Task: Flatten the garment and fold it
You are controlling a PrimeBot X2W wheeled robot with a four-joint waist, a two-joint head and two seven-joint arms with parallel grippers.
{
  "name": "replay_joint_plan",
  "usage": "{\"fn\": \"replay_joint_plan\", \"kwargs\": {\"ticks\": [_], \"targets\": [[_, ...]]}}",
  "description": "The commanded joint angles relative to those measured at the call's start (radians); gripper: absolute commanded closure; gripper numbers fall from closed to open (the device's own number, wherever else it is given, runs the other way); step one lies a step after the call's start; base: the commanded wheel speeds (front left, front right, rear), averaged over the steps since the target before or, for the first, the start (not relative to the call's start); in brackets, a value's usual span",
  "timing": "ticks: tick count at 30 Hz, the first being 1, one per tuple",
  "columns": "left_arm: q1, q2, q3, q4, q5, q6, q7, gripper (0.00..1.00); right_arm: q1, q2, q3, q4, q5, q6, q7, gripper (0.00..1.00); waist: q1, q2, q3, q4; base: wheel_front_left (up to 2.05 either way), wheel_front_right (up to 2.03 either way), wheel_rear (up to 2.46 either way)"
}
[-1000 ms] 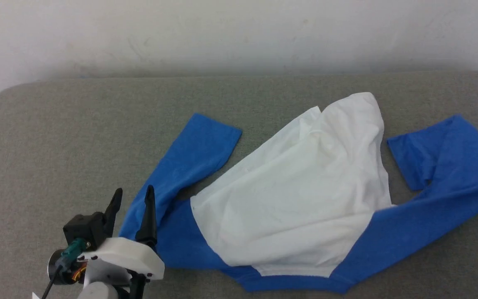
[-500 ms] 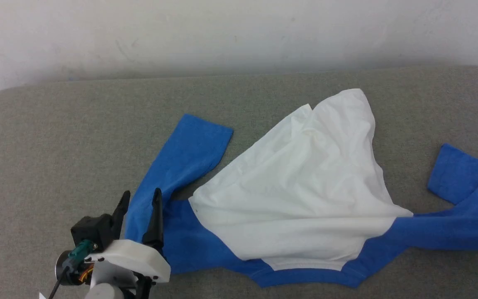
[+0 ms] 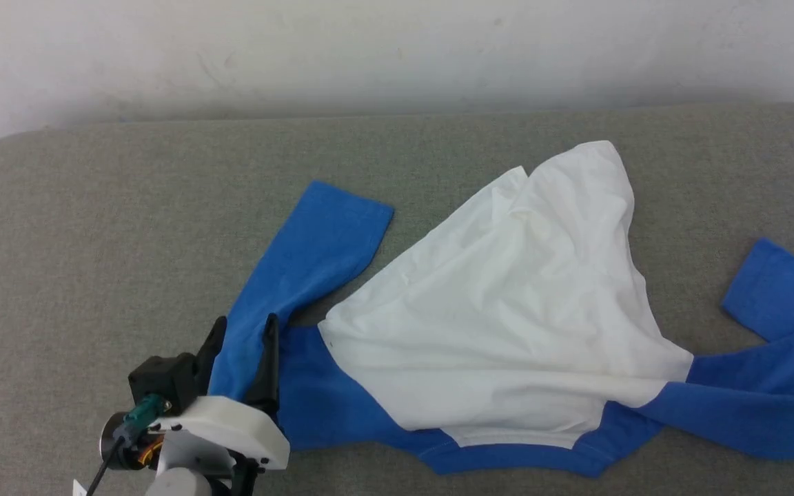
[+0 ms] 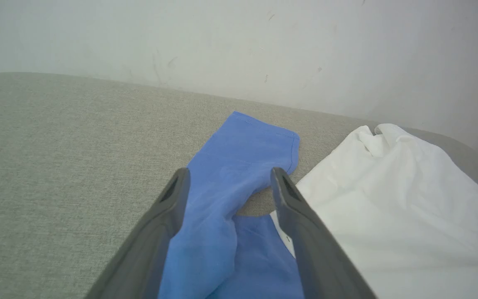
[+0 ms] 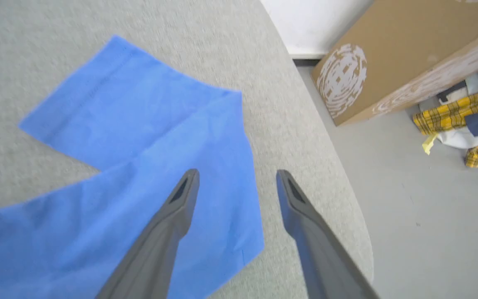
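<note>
Shirt [image 3: 507, 331] lies rumpled on the grey table [image 3: 94, 227]. Left gripper [image 3: 245, 320], jaws wide, straddles the left sleeve [image 3: 314, 241]; right gripper [image 5: 237, 176], jaws wide too, is above the right sleeve [image 5: 139, 124].

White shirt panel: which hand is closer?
Left. The left hand straddles the blue sleeve beside the white panel; the right hand hovers over the far sleeve.

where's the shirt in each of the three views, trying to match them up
Head view: the garment sprawls from centre to the right edge.
Left wrist view: its blue sleeve runs between the fingers of the left claw, white panel at right.
Right wrist view: its other blue sleeve covers the left half, beneath one finger of the right claw.
Shared landmark: the grey fabric tabletop.
</note>
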Motion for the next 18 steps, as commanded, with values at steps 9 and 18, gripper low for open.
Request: {"fn": "replay_joint_plan", "kwargs": {"ticks": [9, 18], "targets": [[-0.063, -0.006, -0.028, 0.001, 0.002, -0.011, -0.003, 0.0, -0.139, -0.122, 0.244, -0.019, 0.162, -0.002, 0.155, 0.0, 0.0001, 0.0, 0.073, 0.048, 0.0, 0.0, 0.0], [-0.094, -0.02, -0.045, 0.031, 0.0, -0.018, -0.017, 0.0, -0.209, -0.224, 0.391, 0.2, 0.334, -0.002, 0.382, 0.0, 0.0001, 0.0, 0.11, 0.124, 0.0, 0.0, 0.0]]}}
